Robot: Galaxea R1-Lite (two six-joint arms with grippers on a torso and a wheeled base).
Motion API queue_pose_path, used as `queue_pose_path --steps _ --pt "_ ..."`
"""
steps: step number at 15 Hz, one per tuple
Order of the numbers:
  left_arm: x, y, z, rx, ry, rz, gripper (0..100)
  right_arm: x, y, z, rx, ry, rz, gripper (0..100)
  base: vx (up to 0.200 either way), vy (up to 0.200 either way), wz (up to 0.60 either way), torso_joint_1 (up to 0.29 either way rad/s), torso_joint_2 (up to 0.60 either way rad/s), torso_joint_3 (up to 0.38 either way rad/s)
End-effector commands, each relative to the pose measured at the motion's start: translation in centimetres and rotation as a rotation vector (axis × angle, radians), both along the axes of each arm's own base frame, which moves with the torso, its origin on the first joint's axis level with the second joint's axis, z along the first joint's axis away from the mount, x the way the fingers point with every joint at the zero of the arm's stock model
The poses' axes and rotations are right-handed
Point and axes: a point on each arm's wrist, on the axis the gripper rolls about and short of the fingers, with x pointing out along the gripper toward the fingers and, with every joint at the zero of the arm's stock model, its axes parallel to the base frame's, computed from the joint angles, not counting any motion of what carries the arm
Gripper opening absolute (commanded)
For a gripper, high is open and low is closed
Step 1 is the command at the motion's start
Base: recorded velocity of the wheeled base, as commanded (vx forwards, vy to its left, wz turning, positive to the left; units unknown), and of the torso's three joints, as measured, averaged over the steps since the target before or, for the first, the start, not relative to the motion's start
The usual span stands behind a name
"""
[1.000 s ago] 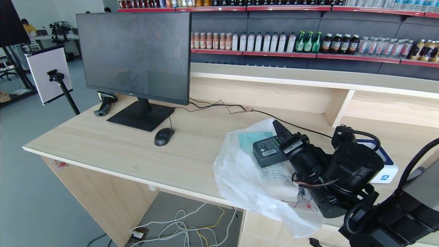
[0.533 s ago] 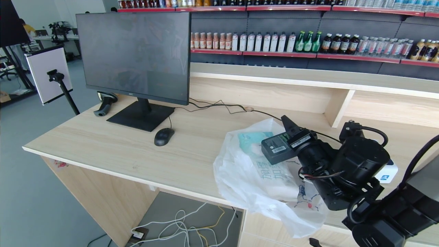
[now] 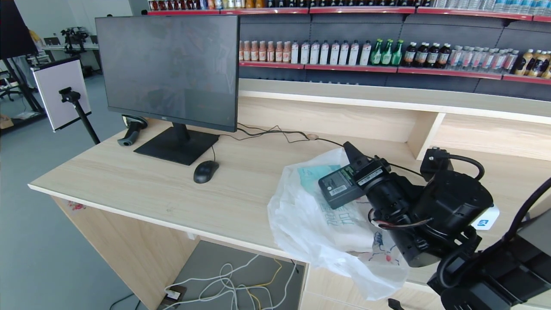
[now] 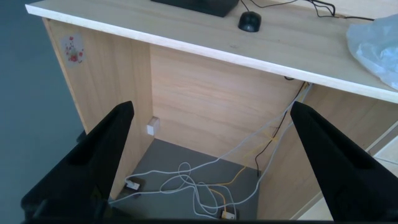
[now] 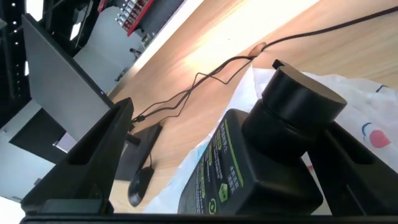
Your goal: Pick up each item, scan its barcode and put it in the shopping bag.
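Two risks hang over this checkout moment. Far to the left of the right pincer (image 3: 349,170), past the mouse (image 3: 205,171), the scanner (image 3: 131,129) lies by the monitor (image 3: 168,69). Whether the box (image 3: 338,189) has had its barcode read cannot be told, so letting go now could bag an unscanned item. Just below and left of that pincer, the bag (image 3: 301,219) lies slumped on the desk (image 3: 150,189), its mouth loose around a teal-and-white pack (image 3: 316,174). A release here may land the box on the crumpled rim rather than inside. From there it could slide out, or its weight could drag the bag's overhanging corner off the desk edge.

The left pincer (image 4: 211,109) hangs low in front of the desk, spread wide, with nothing between its fingers. The right pincer is wide open too, the box between both fingers with the barcode label facing up. The box sits over the bag's mouth and the pack; whether it touches the plastic cannot be told.
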Motion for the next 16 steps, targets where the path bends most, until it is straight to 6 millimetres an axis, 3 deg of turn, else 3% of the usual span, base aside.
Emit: queue_pose_path --steps 1,11,16 --pt "0.0 0.0 0.0 -0.001 -0.001 0.001 100 -0.4 0.9 0.3 0.006 -0.014 0.034 100 0.0 0.0 0.0 0.0 0.0 0.0" --pt "0.0 0.0 0.0 -0.001 -0.001 0.001 100 -0.8 1.7 0.9 0.007 -0.035 0.066 100 0.0 0.0 0.0 0.0 0.0 0.0" --pt "0.0 0.0 0.0 -0.001 -0.001 0.001 100 -0.4 2.0 1.5 0.089 -0.047 0.046 100 0.0 0.0 0.0 0.0 0.0 0.0"
